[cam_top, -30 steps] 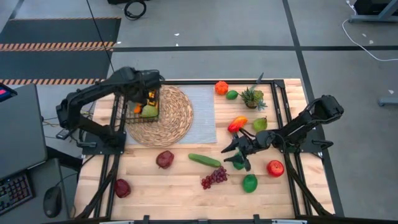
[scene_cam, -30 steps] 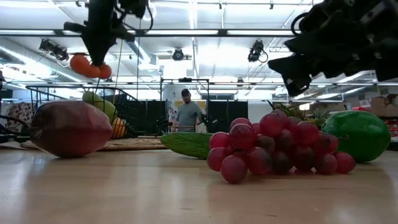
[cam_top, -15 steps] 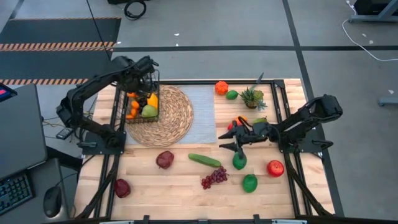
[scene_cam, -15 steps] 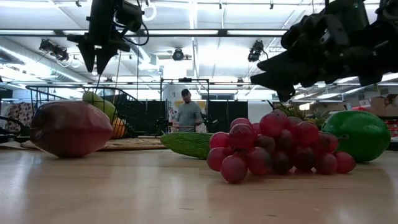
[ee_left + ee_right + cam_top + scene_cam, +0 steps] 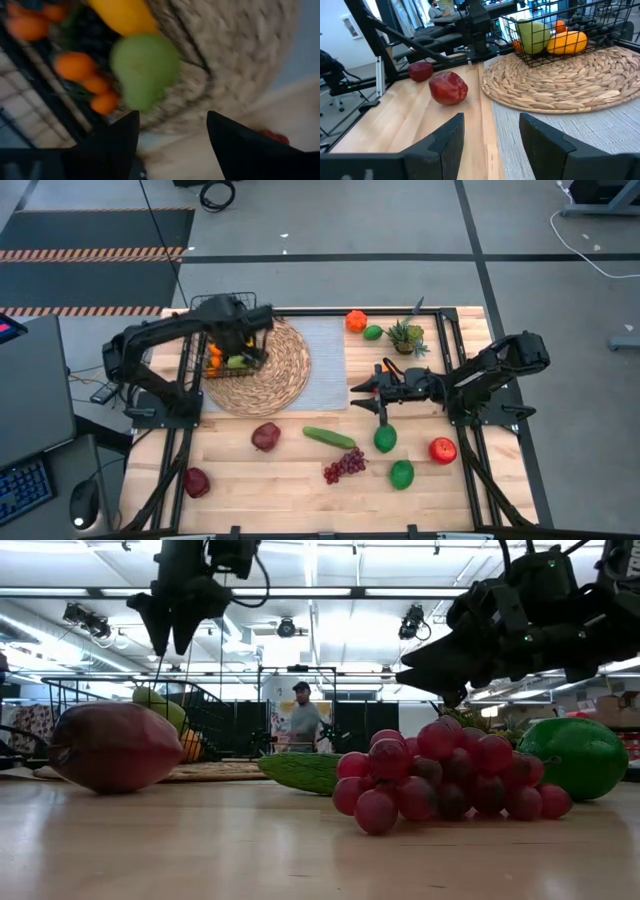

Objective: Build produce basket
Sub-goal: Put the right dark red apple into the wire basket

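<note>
The black wire basket [image 5: 226, 352] stands on the left part of the round straw mat [image 5: 285, 375]. It holds a green pear [image 5: 145, 70], a yellow mango [image 5: 125, 15] and several oranges [image 5: 75, 65]. My left gripper [image 5: 250, 352] hangs open and empty just above the basket; it also shows in its wrist view [image 5: 172, 117]. My right gripper [image 5: 362, 392] is open and empty, level, pointing toward the mat from the right; it also shows in its wrist view [image 5: 490, 120]. A cucumber [image 5: 329, 437], grapes [image 5: 343, 466], two limes [image 5: 385, 439], [image 5: 402, 473] and red apples [image 5: 265, 436], [image 5: 442, 449] lie on the table.
A spiky potted plant [image 5: 405, 337], an orange fruit [image 5: 356, 320] and a small lime [image 5: 373, 332] stand at the far right. A dark red fruit [image 5: 196, 481] lies near the front left. A grey place mat [image 5: 325, 360] lies under the straw mat. A person [image 5: 302, 725] stands beyond the table.
My left gripper has let go of a bunch of oranges, which now lies in the basket, then swung over the basket, open. My right gripper has gone toward the far side, away from the lime, turning level toward the mat.
</note>
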